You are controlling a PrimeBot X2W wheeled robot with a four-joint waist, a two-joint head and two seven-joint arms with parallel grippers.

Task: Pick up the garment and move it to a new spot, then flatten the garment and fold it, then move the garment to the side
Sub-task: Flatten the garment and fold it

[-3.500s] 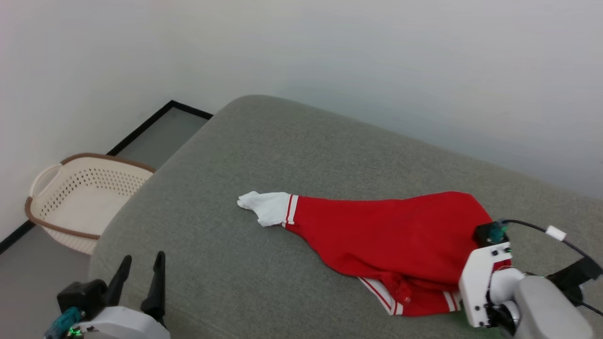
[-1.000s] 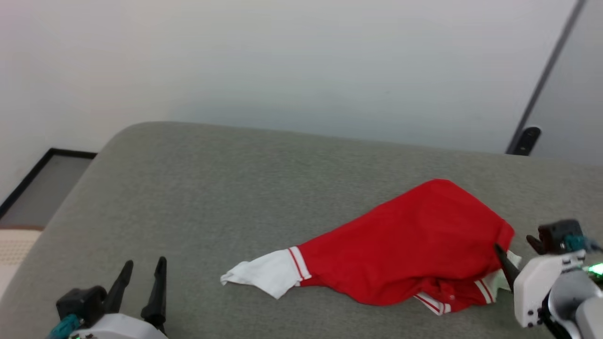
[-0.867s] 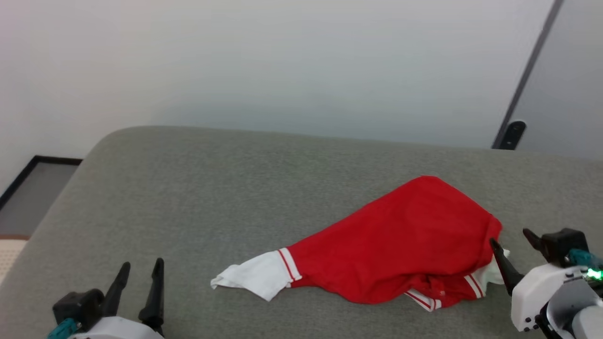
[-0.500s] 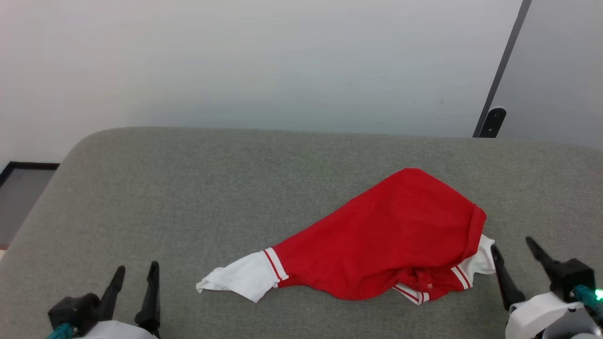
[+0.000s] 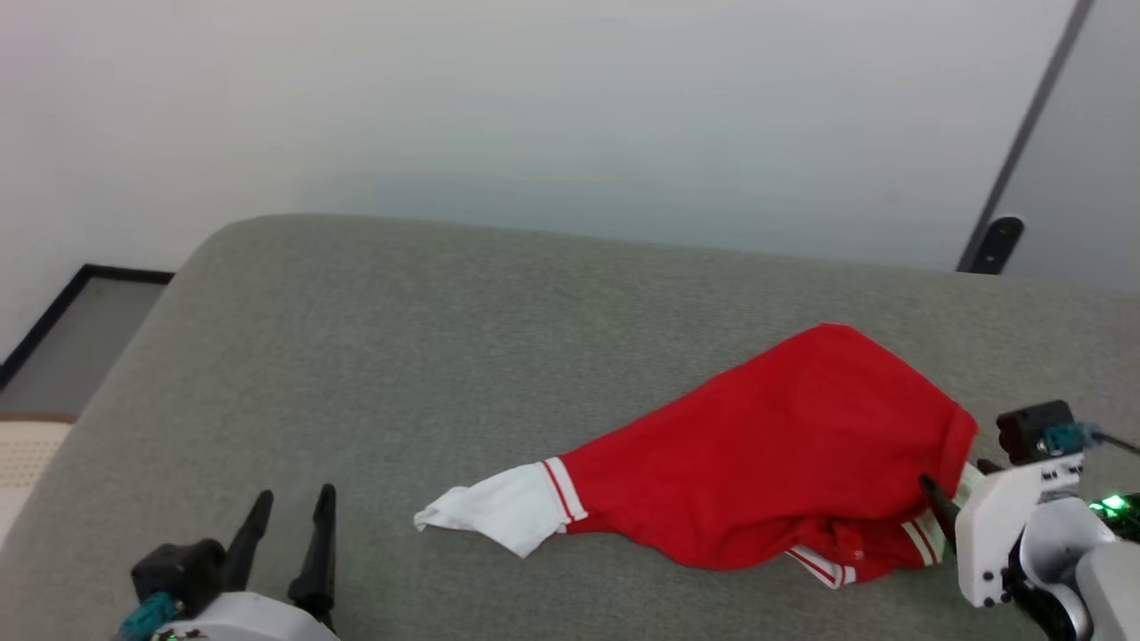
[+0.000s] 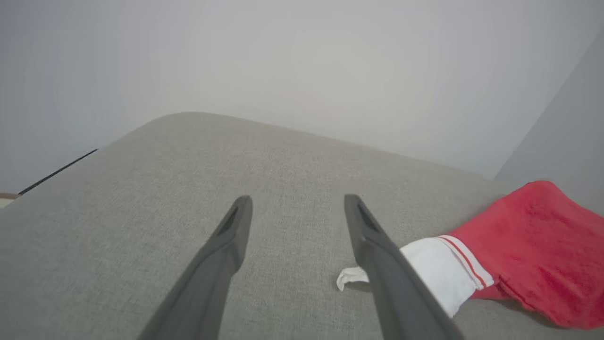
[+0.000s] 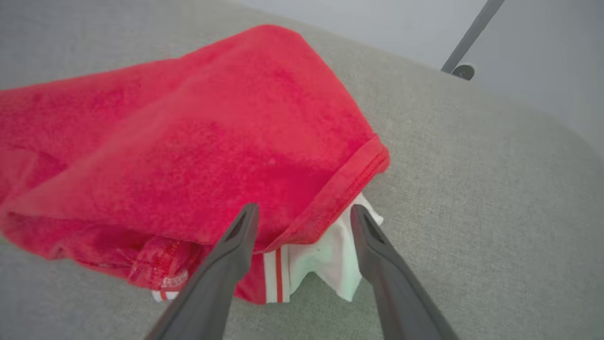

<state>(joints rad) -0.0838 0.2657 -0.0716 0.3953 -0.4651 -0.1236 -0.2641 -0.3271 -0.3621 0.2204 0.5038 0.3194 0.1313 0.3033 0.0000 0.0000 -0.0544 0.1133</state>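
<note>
We see the garment (image 5: 766, 454) bunched on the right of the grey cushion (image 5: 401, 338), red, with a white striped sleeve trailing left. A cream basket (image 5: 25, 454) sits at the left, contents hidden. Since half a second ago our right fingers (image 7: 368, 241) have moved in, spread astride its hem, grasping nothing; left fingers (image 5: 316, 552) spread, empty

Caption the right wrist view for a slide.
Open right end effector poised at the hem of the bunched red garment on a grey cushion.

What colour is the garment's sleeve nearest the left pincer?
White sleeve, thin red stripes at its inner end; clearest in left wrist view.
</note>
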